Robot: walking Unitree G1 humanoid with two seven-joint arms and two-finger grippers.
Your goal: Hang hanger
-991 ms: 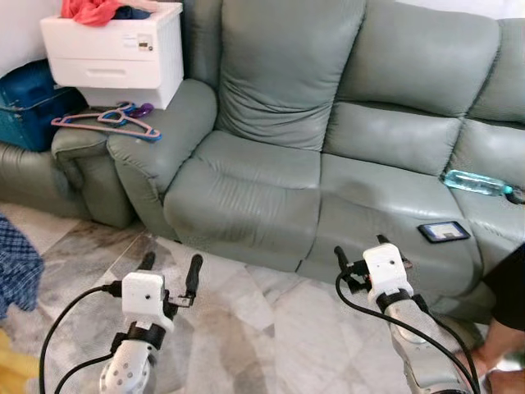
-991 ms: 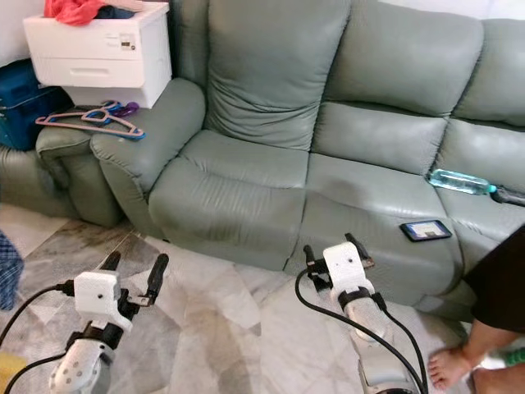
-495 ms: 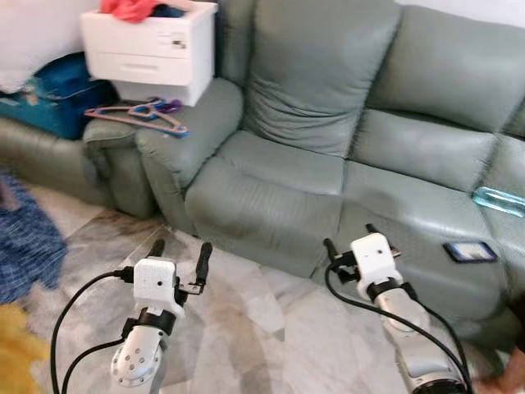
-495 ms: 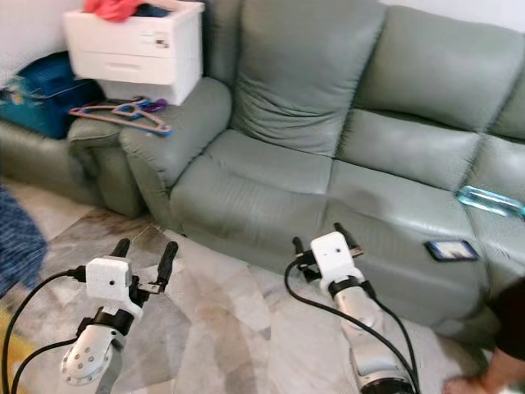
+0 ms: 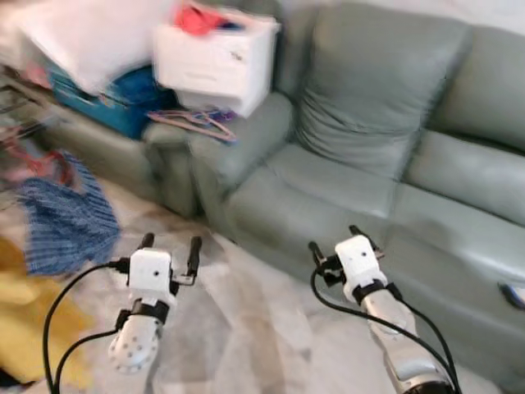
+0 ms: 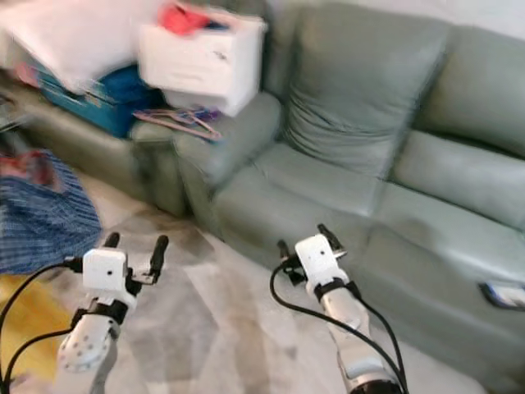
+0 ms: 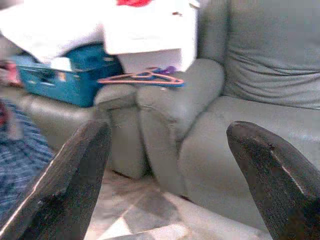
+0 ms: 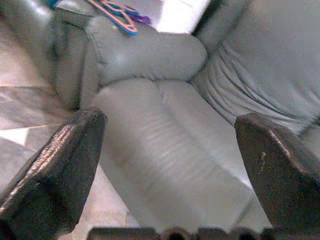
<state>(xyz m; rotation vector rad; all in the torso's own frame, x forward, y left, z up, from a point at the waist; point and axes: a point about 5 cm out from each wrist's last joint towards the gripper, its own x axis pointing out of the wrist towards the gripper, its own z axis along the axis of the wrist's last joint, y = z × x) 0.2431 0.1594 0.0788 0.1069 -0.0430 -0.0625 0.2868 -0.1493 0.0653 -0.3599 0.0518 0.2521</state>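
**Hangers on the sofa arm come nearer the middle as the robot turns left**

The hangers (image 5: pixel 193 121), a small pile of pink, purple and blue ones, lie on top of the grey-green sofa's armrest (image 5: pixel 238 144), just under the overhanging white drawer box (image 5: pixel 215 56) with red cloth on it. None is held yet.

Over the last second the whole head view has swung: the armrest and white box, which sat at the upper left edge, now stand nearer the centre, and the water bottle on the far seat has slipped out at the right, with the phone now at the edge. A blue checked cloth (image 5: pixel 70 222) and something yellow on the floor now show more fully on the left. That reads as the camera turning, not the things moving; the current picture is smeared with motion.

The left gripper (image 5: pixel 170 246) and the right gripper (image 5: pixel 336 246) are both raised over the marble floor, well short of the armrest, fingers spread wide with nothing between them. The left wrist view looks straight at the hangers (image 7: pixel 142 77) between its two fingers.

My guess: the robot is squaring up to the pile, with the approach and pick yet to come.
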